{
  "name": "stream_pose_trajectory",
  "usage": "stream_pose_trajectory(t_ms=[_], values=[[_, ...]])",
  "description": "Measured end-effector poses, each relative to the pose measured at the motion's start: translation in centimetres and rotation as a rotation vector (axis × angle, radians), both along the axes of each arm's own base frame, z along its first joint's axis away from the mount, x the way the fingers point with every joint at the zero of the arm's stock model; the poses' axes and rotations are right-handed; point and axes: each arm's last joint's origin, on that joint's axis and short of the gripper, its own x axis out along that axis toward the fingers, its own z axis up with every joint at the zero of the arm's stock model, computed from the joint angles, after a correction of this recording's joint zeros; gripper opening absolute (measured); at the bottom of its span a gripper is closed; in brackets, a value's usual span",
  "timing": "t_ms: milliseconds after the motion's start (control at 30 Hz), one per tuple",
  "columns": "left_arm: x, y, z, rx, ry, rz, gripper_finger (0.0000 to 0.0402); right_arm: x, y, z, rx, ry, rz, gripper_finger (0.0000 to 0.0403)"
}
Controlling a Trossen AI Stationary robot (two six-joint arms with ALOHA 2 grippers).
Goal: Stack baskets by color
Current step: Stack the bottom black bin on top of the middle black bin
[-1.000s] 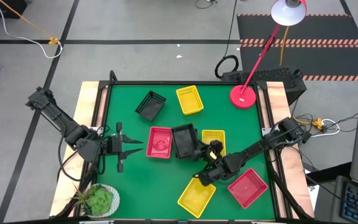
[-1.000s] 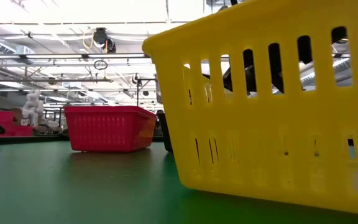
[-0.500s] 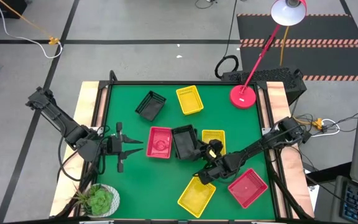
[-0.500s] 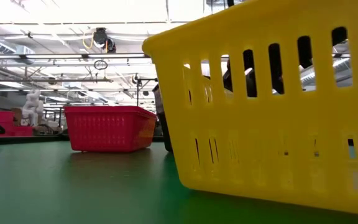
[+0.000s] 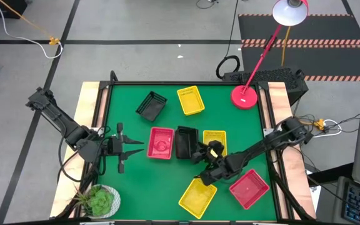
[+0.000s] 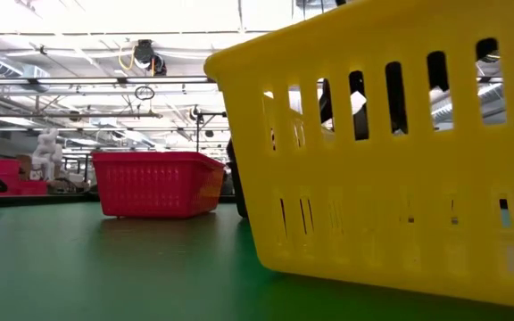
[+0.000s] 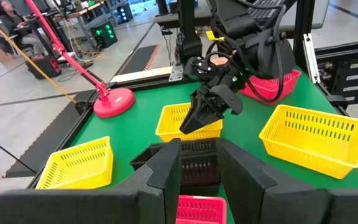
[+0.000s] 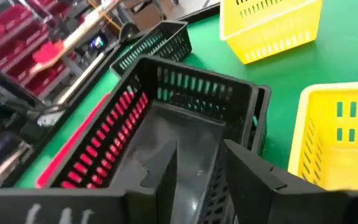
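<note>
At mid-tabletop, the black basket stack (image 5: 185,142) sits squared up between the red basket (image 5: 160,142) and a yellow basket (image 5: 215,142); a sec ago the top black one lay skewed, so it has since dropped into the one under it. In the right wrist view a second black rim shows just outside the first (image 8: 185,109), so I judge two blacks are nested there (the third black basket (image 5: 150,105) sits apart near the far edge, not yet added).

Other baskets: a yellow one (image 5: 190,100) beside that far black, another yellow (image 5: 197,197) at the near edge, a red one (image 5: 249,187) just right of it. Only two reds and three yellows show from above. No yellow or red stacking done, so the task looks early on.

Right gripper (image 5: 200,152) is at the stack's near-right corner. Its fingers (image 8: 166,165) have parted over the last sec and now stand partly open, straddling the black basket's wall but not clamping it; it holds nothing. That reads as a release just made.

Left gripper (image 5: 133,150) waits at the tabletop's left, off the red basket, fingers (image 7: 166,168) partly apart, holding nothing.
</note>
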Motion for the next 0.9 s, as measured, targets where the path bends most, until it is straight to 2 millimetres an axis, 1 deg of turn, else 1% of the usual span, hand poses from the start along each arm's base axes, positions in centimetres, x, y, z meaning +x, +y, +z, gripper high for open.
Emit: stream_pose_trajectory(t_ms=[167,267,333,433,533,667,733,833,900], values=[[0.0,0.0,0.0,0.000,0.000,0.000,0.0106,-0.1,-0.2,1.3,0.005,0.092,0.103,0.0123],[0.0,0.0,0.0,0.000,0.000,0.000,0.0106,0.1,-0.6,2.5,0.019,0.169,0.225,0.0123],[0.0,0.0,0.0,0.002,0.000,0.000,0.0106,0.3,-0.7,3.5,0.011,0.226,0.371,0.0123],[0.0,0.0,0.0,0.001,0.000,0.000,0.0106,0.9,-0.8,5.2,-0.068,0.290,0.673,0.0123],[0.0,0.0,0.0,-0.001,-0.003,0.000,0.0106,1.0,-1.1,6.2,-0.133,0.311,0.837,0.0123],[0.0,0.0,0.1,0.000,-0.010,-0.002,0.0106,1.3,-1.9,6.1,-0.169,0.357,0.972,0.0123],[0.0,0.0,0.1,0.005,-0.011,-0.004,0.0106,1.6,-2.1,5.6,-0.199,0.391,1.032,0.0124],[0.0,0.0,0.1,0.006,-0.011,-0.003,0.0106,1.6,-2.3,5.0,-0.234,0.455,1.069,0.0124],[0.0,0.0,0.1,0.006,-0.011,-0.004,0.0106,1.7,-2.3,5.2,-0.272,0.453,1.083,0.0124]])
